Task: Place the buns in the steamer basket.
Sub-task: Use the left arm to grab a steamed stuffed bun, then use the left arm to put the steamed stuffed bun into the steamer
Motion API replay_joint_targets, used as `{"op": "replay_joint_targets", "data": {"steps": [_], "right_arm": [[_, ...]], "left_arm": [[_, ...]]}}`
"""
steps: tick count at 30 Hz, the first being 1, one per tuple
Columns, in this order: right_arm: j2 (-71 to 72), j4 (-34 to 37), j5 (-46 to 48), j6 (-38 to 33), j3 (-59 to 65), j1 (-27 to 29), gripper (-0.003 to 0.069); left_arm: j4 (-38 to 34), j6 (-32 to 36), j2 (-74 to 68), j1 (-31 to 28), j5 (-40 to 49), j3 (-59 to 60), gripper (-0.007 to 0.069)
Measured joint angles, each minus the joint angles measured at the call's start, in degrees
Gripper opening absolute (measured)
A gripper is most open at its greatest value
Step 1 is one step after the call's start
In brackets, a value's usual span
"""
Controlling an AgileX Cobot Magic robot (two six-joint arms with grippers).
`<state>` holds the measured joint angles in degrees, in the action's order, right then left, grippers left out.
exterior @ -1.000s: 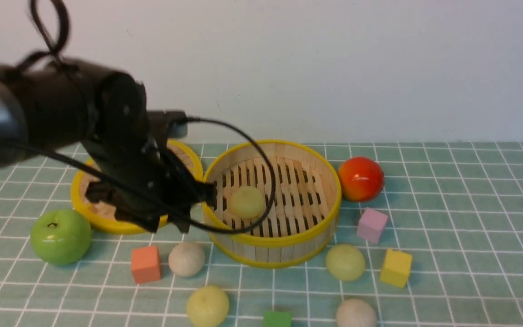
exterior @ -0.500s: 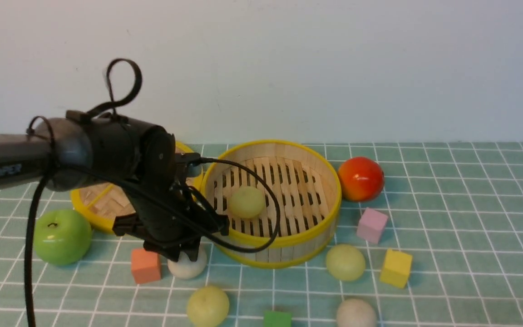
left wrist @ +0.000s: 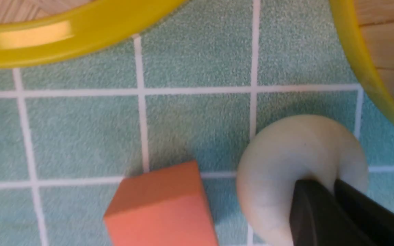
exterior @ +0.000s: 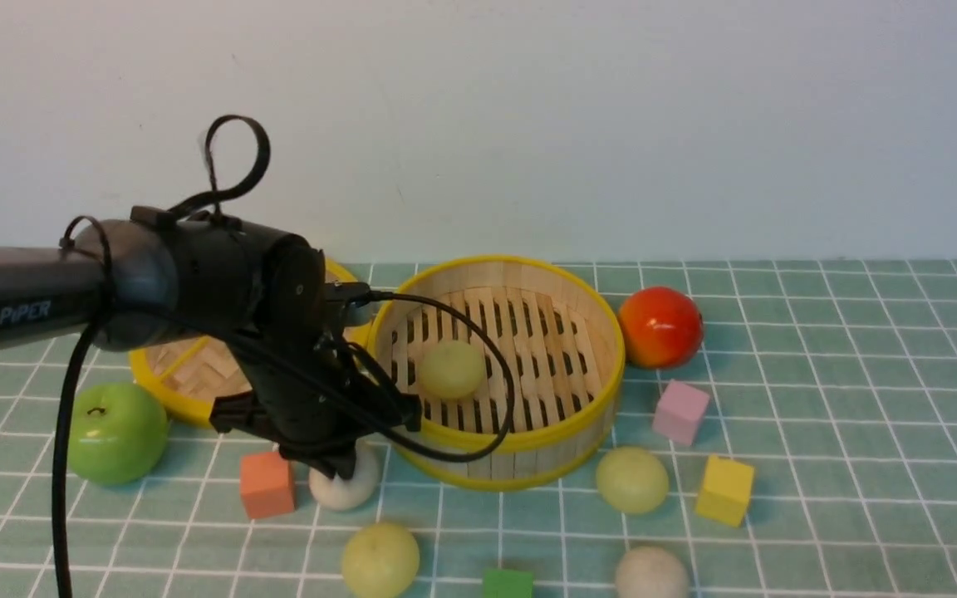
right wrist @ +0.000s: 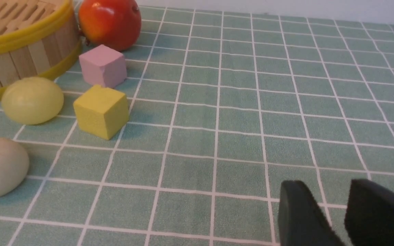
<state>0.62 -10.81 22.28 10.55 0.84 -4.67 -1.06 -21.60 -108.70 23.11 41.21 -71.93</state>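
The left arm (exterior: 196, 282) sits lower now, its closed left fingers (left wrist: 313, 212) on the off-white bun (exterior: 355, 492), the right fingers (right wrist: 299, 212) slightly parted.

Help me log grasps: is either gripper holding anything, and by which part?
Yes, the left gripper: its fingers pinch the top of an off-white bun. The right gripper holds nothing.

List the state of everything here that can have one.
steamer basket, uncovered, one yellow-green bun inside.
lid, off, lying flat beside the basket.
left claw, down on the off-white bun, pinching its top.
right claw, slightly open, empty.
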Motion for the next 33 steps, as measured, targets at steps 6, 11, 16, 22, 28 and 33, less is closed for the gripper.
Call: {"op": "replay_joint_targets", "data": {"steps": [6, 11, 16, 22, 28, 33], "right_arm": [[0.0, 0.0, 0.0, 0.0, 0.0, 0.0, 0.0239], [0.0, 0.0, 0.0, 0.0, 0.0, 0.0, 0.0239], [0.0, 0.0, 0.0, 0.0, 0.0, 0.0, 0.0239], [0.0, 0.0, 0.0, 0.0, 0.0, 0.0, 0.0239], [0.0, 0.0, 0.0, 0.0, 0.0, 0.0, 0.0239], [0.0, 0.0, 0.0, 0.0, 0.0, 0.0, 0.0239]], "left_arm": [[-0.6, 0.0, 7.0, 0.0, 5.4, -4.8, -0.0008], [-6.2, 1.3, 10.7, 0.0, 5.3, -11.2, -0.0008], [-20.8, 9.7, 7.8, 0.0, 2.8, -14.4, -0.0008], [-31.3, 17.3, 0.7, 0.1, 1.7, -15.8, -0.0002], [-35.0, 21.6, -5.1, 0.5, 1.0, -16.3, 0.0003], [-35.2, 22.0, -8.2, 0.6, -1.3, -16.3, 0.0008]]}}
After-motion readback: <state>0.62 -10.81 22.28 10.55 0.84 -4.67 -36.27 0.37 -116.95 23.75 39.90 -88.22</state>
